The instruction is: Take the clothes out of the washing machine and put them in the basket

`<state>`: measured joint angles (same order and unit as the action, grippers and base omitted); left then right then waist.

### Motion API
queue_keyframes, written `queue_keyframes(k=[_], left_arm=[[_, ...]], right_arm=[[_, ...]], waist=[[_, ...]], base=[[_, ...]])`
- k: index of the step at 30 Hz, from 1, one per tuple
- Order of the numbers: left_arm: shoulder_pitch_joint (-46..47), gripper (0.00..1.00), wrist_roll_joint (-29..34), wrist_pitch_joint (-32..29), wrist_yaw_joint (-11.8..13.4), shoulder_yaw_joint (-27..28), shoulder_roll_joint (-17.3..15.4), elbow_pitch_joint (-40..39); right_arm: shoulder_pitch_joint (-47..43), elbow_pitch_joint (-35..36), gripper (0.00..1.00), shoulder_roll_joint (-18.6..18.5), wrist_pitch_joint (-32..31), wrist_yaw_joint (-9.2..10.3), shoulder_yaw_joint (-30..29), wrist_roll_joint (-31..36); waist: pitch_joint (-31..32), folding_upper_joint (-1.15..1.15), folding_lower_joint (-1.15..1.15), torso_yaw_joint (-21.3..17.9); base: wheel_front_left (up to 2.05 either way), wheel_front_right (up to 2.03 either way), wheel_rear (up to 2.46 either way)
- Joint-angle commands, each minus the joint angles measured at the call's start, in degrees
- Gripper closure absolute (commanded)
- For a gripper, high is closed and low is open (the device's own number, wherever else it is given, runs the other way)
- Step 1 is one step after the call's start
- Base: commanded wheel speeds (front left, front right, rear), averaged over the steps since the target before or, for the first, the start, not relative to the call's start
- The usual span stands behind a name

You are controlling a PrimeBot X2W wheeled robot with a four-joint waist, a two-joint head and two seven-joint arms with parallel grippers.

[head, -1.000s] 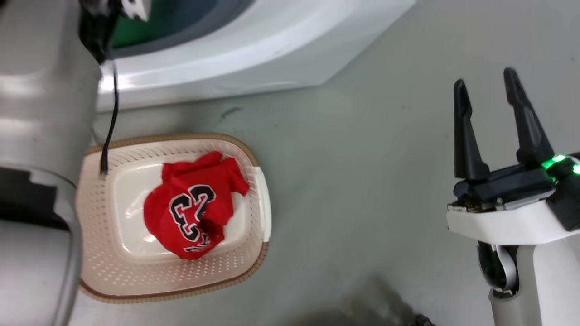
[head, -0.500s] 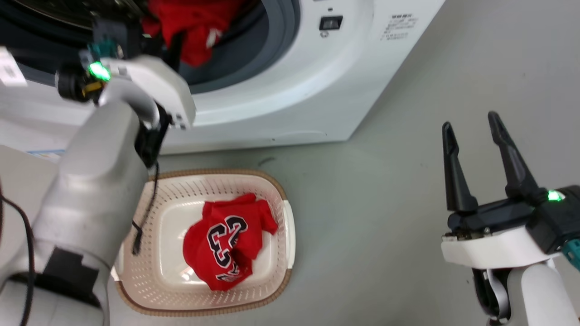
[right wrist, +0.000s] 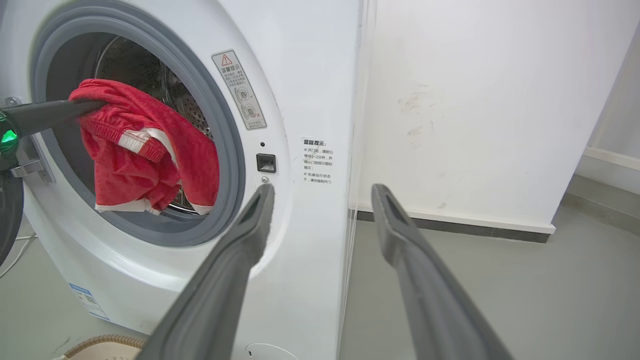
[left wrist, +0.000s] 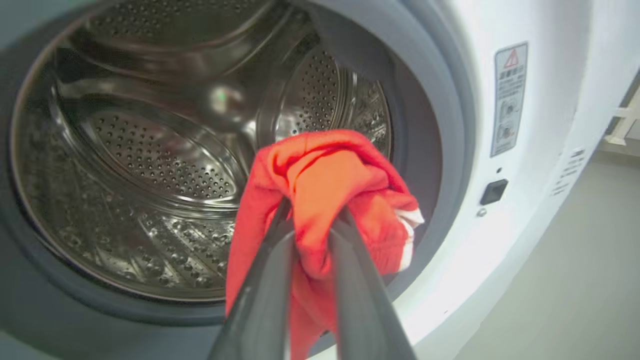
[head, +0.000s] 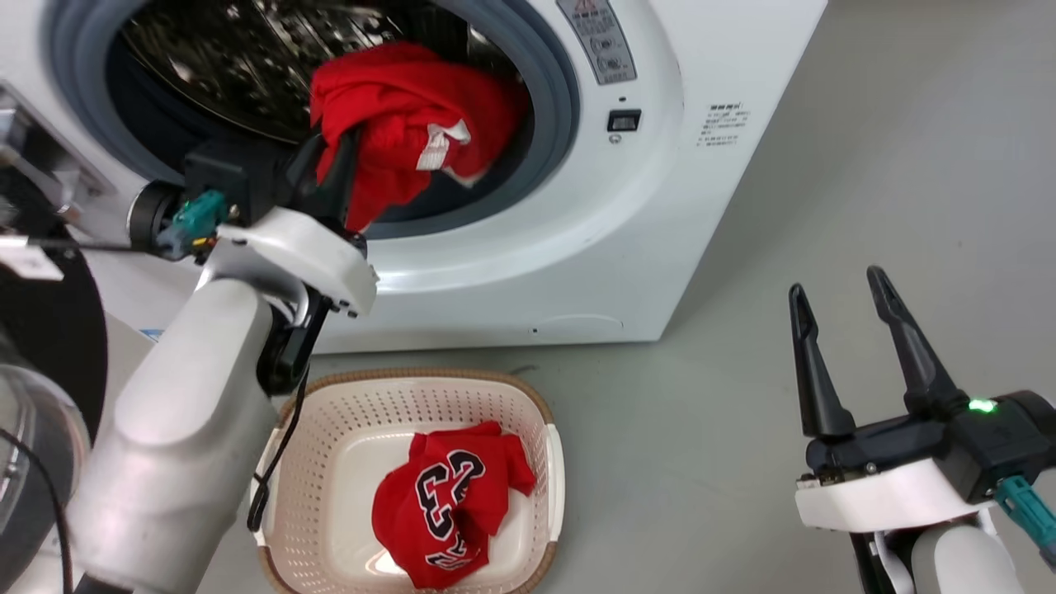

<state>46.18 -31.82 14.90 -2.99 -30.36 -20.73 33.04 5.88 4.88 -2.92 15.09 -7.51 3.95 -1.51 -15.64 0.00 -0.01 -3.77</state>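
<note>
In left hand (left wrist: pixel 314 220), red garment (left wrist: pixel 325 175)

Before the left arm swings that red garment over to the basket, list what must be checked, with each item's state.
1. Grip: left end effector shut on the red garment. Ok.
2. Garment out of the washing machine: it hangs inside the grey door rim. Not ok.
3. Basket position: on the floor in front of the machine, below the door rim. Ok.
4. Room in basket: a jersey lies inside, bare bottom beside it. Ok.
5. Right end effector: open, off to the side over the floor, apart from the basket. Ok.
6. Drum emptied: no other clothes in the visible part; the area behind the garment is hidden. Cannot tell.
</note>
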Motion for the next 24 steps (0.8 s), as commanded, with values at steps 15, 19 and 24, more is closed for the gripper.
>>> queue_keyframes(k=[15, 19, 24], left_arm=[[-16.24, 1.0, 0.77, -1.93, 10.29, 3.53, -7.16, -29.47], [-20.63, 1.0, 1.05, -2.89, 12.86, 4.14, -9.02, -35.43], [-24.72, 1.0, 1.46, -3.31, 15.16, 4.69, -10.57, -40.29]], right_arm=[[-4.06, -0.69, 0.0, 0.08, 0.11, 0.04, 0.51, 0.47], [-4.91, -0.77, 0.0, 0.08, 0.11, 0.05, 0.55, 0.43], [-5.36, -0.64, 0.0, 0.08, 0.11, 0.04, 0.56, 0.37]], waist=[[6.88, 0.0, 0.01, 1.57], [7.9, 0.0, 0.01, 1.65], [8.74, 0.0, 0.01, 1.86]], base=[[0.0, 0.0, 0.0], [0.0, 0.0, 0.0], [0.0, 0.0, 0.0]])
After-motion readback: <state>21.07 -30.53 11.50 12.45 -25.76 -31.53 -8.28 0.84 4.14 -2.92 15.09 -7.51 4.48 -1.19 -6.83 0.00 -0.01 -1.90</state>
